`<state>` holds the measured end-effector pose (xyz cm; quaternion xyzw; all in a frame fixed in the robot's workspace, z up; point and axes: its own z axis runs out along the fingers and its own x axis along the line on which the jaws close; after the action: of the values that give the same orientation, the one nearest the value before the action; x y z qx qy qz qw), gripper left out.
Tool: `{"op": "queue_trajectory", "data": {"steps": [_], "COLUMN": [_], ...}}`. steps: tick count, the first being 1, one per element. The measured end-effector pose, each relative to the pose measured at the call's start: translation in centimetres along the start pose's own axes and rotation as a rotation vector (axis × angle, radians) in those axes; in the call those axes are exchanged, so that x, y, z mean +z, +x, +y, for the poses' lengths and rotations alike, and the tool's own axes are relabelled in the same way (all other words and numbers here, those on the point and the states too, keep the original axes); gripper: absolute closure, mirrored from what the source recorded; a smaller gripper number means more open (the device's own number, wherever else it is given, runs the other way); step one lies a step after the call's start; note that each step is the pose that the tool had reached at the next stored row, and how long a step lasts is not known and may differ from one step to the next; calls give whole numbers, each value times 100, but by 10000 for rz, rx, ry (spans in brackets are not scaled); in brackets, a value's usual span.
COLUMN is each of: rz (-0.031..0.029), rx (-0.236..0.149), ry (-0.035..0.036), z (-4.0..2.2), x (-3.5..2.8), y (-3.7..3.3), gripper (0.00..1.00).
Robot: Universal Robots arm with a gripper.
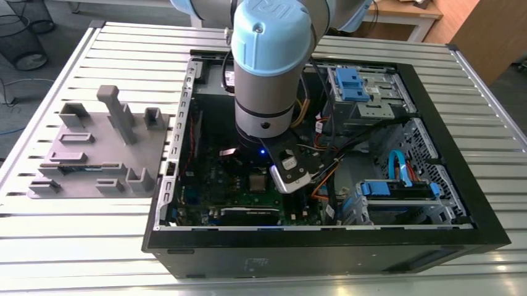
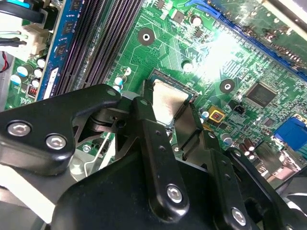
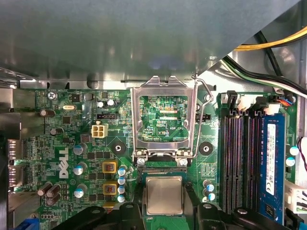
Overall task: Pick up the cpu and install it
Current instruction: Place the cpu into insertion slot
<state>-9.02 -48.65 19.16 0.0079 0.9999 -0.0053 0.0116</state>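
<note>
The cpu (image 3: 164, 195), a small square chip with a silver-grey top, sits low over the dark socket on the green motherboard (image 3: 72, 158). My gripper (image 3: 164, 203) straddles it, one black finger against each of two opposite sides, shut on the chip. In the second wrist view the cpu (image 2: 168, 101) shows between the same two fingers (image 2: 146, 129). The socket's metal bracket (image 3: 165, 117) stands flipped open beside the chip. In the exterior view the arm (image 1: 263, 74) reaches straight down into the open computer case (image 1: 329, 237), with the cpu (image 1: 258, 182) under its wrist.
Black memory slots (image 3: 242, 158) and a blue memory stick (image 3: 271, 158) run close beside the socket. Yellow and black cables (image 3: 268, 45) hang near the case wall. Blue drive cages (image 1: 399, 191) fill the exterior view's right. A grey fixture plate (image 1: 99, 148) lies on the slatted table.
</note>
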Motion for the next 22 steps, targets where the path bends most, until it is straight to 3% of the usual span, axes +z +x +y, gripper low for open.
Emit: {"op": "queue_trajectory", "data": {"steps": [5, 6, 22], "rz": [1, 2, -1], "rx": [0, -1, 8], "ry": [4, 3, -1], "z": [-1, 0, 0], "x": [0, 0, -12], "y": [0, 0, 0], "gripper": [56, 61, 62]}}
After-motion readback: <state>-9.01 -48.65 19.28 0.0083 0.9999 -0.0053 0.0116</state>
